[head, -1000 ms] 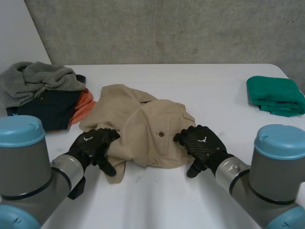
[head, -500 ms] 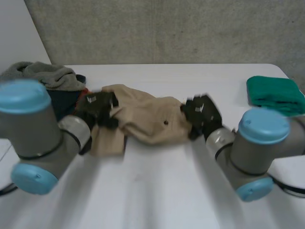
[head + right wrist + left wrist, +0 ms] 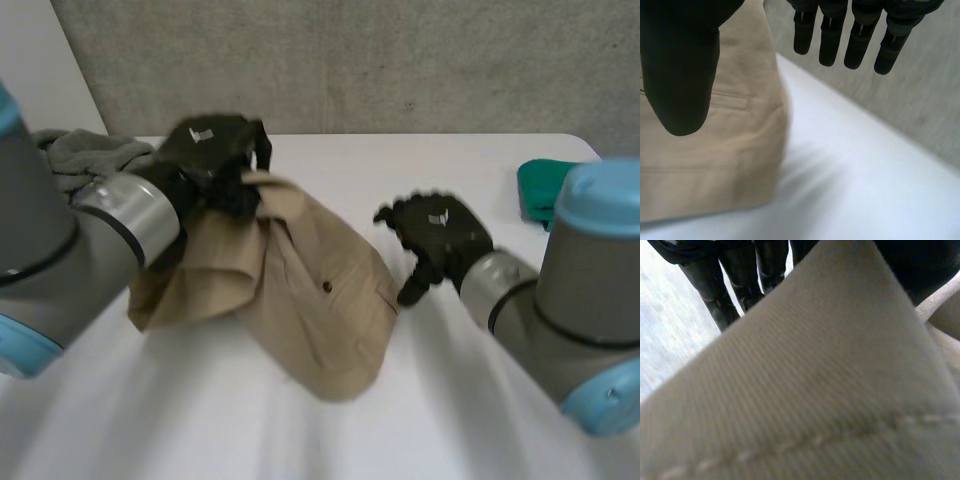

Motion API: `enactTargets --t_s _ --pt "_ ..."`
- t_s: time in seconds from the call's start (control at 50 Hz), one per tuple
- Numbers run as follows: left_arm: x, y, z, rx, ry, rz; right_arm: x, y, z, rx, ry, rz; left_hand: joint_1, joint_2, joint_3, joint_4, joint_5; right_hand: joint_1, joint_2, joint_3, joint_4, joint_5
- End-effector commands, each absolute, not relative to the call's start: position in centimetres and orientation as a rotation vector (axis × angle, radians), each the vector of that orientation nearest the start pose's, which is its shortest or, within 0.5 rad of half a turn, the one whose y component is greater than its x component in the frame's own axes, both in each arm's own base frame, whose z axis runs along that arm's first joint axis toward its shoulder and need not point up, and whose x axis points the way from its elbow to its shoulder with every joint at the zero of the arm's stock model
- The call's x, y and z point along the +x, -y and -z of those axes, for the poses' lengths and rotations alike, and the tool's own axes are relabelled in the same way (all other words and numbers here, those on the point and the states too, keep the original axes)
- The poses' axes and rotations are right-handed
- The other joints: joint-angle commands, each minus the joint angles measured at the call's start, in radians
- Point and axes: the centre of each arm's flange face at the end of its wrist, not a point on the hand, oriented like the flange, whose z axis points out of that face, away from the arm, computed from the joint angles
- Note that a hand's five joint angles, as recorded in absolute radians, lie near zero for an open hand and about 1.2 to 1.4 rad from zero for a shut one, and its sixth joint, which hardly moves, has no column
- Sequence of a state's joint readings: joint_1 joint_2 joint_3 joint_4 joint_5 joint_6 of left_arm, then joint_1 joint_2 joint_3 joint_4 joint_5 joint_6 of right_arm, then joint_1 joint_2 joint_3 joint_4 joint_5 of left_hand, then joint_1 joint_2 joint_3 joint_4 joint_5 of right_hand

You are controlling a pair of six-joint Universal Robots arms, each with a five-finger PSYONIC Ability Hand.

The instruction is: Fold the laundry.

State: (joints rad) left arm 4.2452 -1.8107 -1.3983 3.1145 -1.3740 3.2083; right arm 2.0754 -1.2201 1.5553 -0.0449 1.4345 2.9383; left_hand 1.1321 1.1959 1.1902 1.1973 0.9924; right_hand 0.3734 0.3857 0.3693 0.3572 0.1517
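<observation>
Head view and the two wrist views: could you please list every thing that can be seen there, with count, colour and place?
beige garment: one, beige, hanging from the left hand above the middle of the table, its lower end near the table
grey garment: one, grey, at the table's far left, behind the left arm
green cloth: one, green, folded, at the table's far right, partly behind the right arm
table: one, white, under everything
wall: one, grey concrete, behind the table
left arm: one, grey with light-blue cap, raised
right arm: one, grey with light-blue cap
left hand: one, black, closed on the garment's top
right hand: one, black, open, beside the garment, holding nothing
</observation>
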Motion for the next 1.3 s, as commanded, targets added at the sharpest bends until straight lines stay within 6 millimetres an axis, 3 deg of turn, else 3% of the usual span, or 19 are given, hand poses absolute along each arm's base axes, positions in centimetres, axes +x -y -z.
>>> enactTargets --t_s 0.02,0.14,0.24,0.46,0.5,0.54,0.58,0.62,0.7,0.72,0.74,0.84,0.88,0.98,1.02,1.1,1.14,1.2,1.3 --pt "-29.5 24.7 -26.3 0.948 -2.572 2.262 27.8 21.6 -16.3 -0.629 -2.283 1.478 0.259 0.195 0.201 0.193 0.224 -0.021 -0.034 -0.017 -0.005 0.026" --pt "-30.0 24.4 -26.7 0.967 -2.561 2.286 28.1 19.7 -15.1 -0.489 -2.304 1.329 0.256 0.192 0.198 0.191 0.221 -0.018 -0.031 -0.014 -0.002 0.029" --pt "-30.1 24.3 -26.9 0.971 -2.56 2.294 30.3 18.0 -14.9 -0.435 -2.239 1.239 0.25 0.186 0.192 0.185 0.215 -0.015 -0.028 -0.011 0.001 0.032" --pt "-30.6 23.4 -26.7 1.001 -2.579 2.287 34.8 18.5 -12.0 -0.427 -2.218 1.177 0.25 0.186 0.192 0.185 0.215 0.043 0.031 0.047 0.059 0.09" --pt "-30.5 23.4 -26.8 0.996 -2.582 2.29 35.5 18.8 -11.7 -0.417 -2.223 1.198 0.253 0.189 0.195 0.188 0.218 0.408 0.396 0.412 0.424 0.455" --pt "-30.5 23.3 -26.8 0.985 -2.594 2.292 35.5 19.3 -11.9 -0.394 -2.224 1.243 0.256 0.192 0.198 0.19 0.221 1.02 1.007 1.024 1.036 1.067" --pt "-30.5 23.3 -26.9 0.978 -2.6 2.295 35.2 20.3 -12.7 -0.335 -2.231 1.329 0.256 0.192 0.198 0.191 0.221 1.023 1.011 1.027 1.039 1.07" --pt "-30.4 23.1 -27.4 0.972 -2.599 2.308 35.1 20.8 -13.6 -0.326 -2.21 1.39 0.259 0.195 0.201 0.193 0.224 1.023 1.011 1.027 1.039 1.07" --pt "-29.7 22.4 -29.3 0.965 -2.565 2.345 34.0 21.7 -19.4 -0.42 -2.06 1.635 0.259 0.195 0.201 0.193 0.224 1.023 1.011 1.027 1.039 1.07" --pt "-29.5 22.3 -29.7 0.964 -2.558 2.351 32.8 22.5 -22.4 -0.492 -2.004 1.775 0.259 0.195 0.201 0.193 0.224 1.023 1.011 1.027 1.039 1.07" --pt "-29.3 22.1 -30.0 0.964 -2.552 2.353 32.1 23.0 -23.7 -0.535 -1.983 1.844 0.259 0.195 0.201 0.193 0.224 1.023 1.011 1.027 1.039 1.07" --pt "-27.5 21.6 -32.2 0.924 -2.555 2.318 28.6 25.8 -27.2 -0.823 -1.944 2.122 0.264 0.2 0.206 0.199 0.229 1.023 1.011 1.027 1.039 1.07" --pt "-27.0 21.3 -32.6 0.93 -2.57 2.275 28.1 25.0 -28.9 -0.96 -1.918 2.177 0.264 0.2 0.206 0.199 0.229 1.023 1.011 1.027 1.039 1.07" --pt "-26.1 19.1 -34.8 1.096 -2.516 2.202 26.5 22.1 -35.3 -0.985 -1.816 2.284 0.264 0.2 0.206 0.199 0.229 1.023 1.011 1.027 1.039 1.07" --pt "-25.7 17.5 -37.0 1.186 -2.421 2.252 26.0 21.1 -38.0 -0.969 -1.744 2.333 0.264 0.2 0.206 0.199 0.229 1.023 1.011 1.027 1.039 1.07" --pt "-25.2 16.5 -41.8 1.174 -2.173 2.495 25.7 20.6 -42.6 -0.901 -1.587 2.464 0.264 0.2 0.206 0.199 0.229 1.023 1.011 1.027 1.039 1.07" --pt "-25.2 16.6 -43.5 1.132 -2.099 2.592 25.4 21.0 -44.1 -0.865 -1.55 2.517 0.264 0.2 0.206 0.199 0.229 1.023 1.011 1.027 1.039 1.07" --pt "-25.6 18.2 -43.5 1.087 -2.114 2.623 25.3 21.8 -44.7 -0.839 -1.55 2.547 0.264 0.2 0.206 0.199 0.229 1.023 1.011 1.027 1.039 1.07" --pt "-27.1 22.9 -39.9 1.075 -2.228 2.526 26.7 26.5 -40.2 -0.866 -1.728 2.436 0.264 0.2 0.206 0.199 0.229 1.023 1.011 1.027 1.039 1.07"
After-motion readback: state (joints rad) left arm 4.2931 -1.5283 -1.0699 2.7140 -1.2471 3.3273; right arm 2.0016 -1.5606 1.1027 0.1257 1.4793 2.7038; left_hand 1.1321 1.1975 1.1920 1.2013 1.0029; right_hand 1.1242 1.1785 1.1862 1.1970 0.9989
